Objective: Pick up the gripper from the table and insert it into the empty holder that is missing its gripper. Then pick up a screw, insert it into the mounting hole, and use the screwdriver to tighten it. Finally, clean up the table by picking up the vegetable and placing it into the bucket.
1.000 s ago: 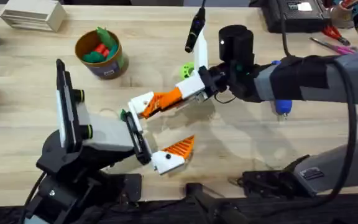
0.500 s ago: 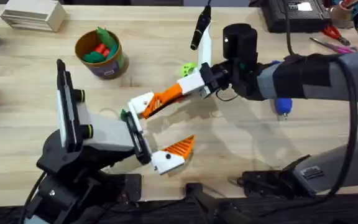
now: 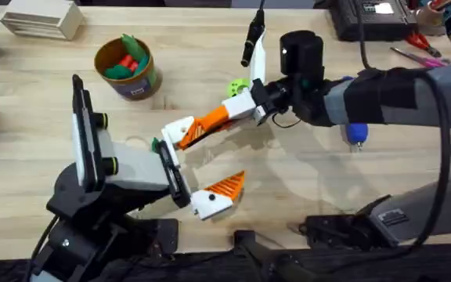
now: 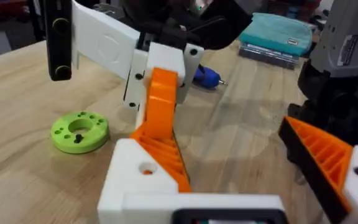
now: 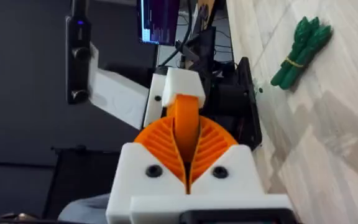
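Note:
The gripper [image 3: 210,124], an orange wedge, is held in my right gripper [image 3: 239,110], which is shut on its far end. Its near end rests against the white holder [image 3: 176,130], the bare finger base of my left gripper [image 3: 206,157]. In the left wrist view the orange gripper [image 4: 160,112] slopes up from the holder [image 4: 135,180]. My left gripper is open, its other finger [image 3: 224,186] carrying its orange pad. The vegetable [image 5: 300,38] lies on the table beside the left arm. The blue screwdriver [image 3: 355,135] lies under the right arm. The yellow bucket [image 3: 126,66] stands at back left.
A bright green ring [image 3: 237,86] lies just behind the right gripper. A pale wooden box [image 3: 41,17] is at the far left corner. Pink-handled scissors [image 3: 417,47] and dark equipment sit at the far right. The bucket holds red and green toy items.
My right gripper has shifted slightly right and back with the orange gripper, which now slopes more steeply. The left arm has not moved.

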`<state>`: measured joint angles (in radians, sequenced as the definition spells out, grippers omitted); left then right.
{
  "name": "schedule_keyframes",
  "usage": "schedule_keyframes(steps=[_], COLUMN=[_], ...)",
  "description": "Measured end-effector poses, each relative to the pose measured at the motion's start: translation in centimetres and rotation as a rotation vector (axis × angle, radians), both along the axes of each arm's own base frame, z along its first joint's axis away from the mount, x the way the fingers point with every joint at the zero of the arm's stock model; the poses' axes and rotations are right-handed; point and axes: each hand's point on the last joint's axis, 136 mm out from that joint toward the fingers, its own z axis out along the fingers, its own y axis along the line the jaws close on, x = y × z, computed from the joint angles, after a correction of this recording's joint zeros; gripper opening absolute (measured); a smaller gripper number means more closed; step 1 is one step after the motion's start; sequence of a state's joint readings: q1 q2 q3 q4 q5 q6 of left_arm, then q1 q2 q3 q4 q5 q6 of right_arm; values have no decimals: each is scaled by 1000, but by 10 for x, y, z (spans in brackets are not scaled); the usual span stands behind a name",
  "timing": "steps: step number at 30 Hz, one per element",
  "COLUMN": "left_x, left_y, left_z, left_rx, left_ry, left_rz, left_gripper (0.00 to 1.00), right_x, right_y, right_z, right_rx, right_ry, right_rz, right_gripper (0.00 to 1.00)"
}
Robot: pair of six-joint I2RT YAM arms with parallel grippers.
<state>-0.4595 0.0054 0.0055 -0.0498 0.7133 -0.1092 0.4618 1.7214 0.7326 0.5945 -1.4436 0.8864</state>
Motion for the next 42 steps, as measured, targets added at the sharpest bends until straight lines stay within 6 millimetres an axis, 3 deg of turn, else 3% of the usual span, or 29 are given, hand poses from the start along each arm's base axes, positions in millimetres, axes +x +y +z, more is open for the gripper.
schedule_keyframes(steps=[10, 18, 34, 42], left_x=[6, 24, 26, 27], left_y=[3, 13, 15, 15], left_z=[-1, -1, -1, -1], left_rx=[-7, -7, -7, -6], left_ry=[23, 25, 26, 21], left_rz=[40, 151, 168, 172], left_gripper=[987, 987, 987, 987], right_x=[6, 17, 19, 20], right_y=[8, 28, 30, 31], right_z=[-5, -1, -2, 1], right_rx=[-45, -55, -66, -54], right_ry=[27, -27, -14, -32], right_rz=[-54, -141, -162, -162], right_gripper=[18, 16, 15, 104])
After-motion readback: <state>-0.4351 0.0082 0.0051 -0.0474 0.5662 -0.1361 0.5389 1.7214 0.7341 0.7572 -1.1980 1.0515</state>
